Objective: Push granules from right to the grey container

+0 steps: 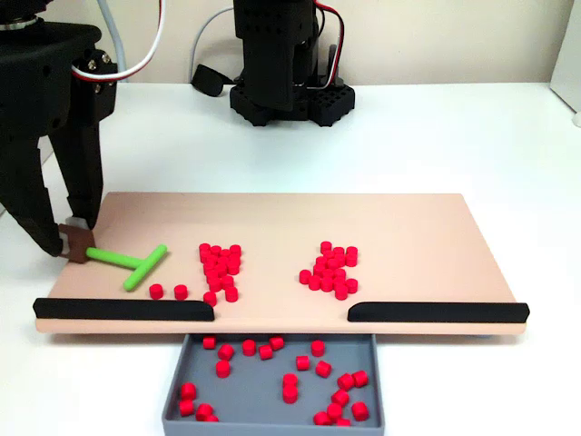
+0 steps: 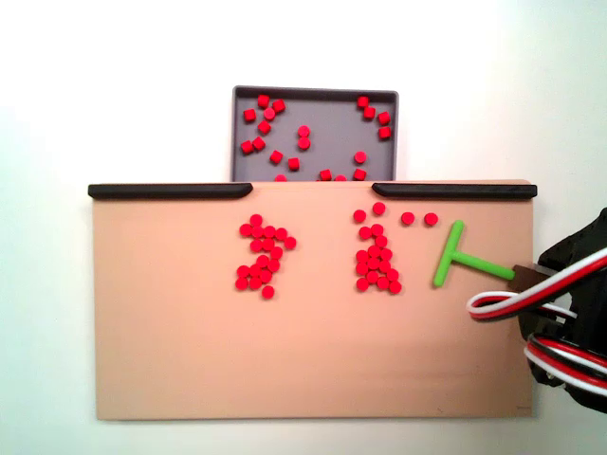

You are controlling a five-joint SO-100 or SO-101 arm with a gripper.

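Broadly, a white tabletop [image 1: 472, 136] carries a wide peach board [image 1: 272, 222] with two black strips [image 1: 123, 310] along one edge. A grey container [image 1: 272, 386] sits just past the gap between the strips, holding scattered red granules [image 1: 290, 389]. Two more clusters of granules lie on the board. At the board's left end in this fixed view, the black fingers [image 1: 82, 195] pinch the brown handle of a green T-shaped pusher [image 1: 136, 263], near the nearer cluster.

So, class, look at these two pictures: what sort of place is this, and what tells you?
Probably a tabletop robotics practice setup: a black robot arm's hand holding a green pusher tool over a peach board, with red granules and a grey container.
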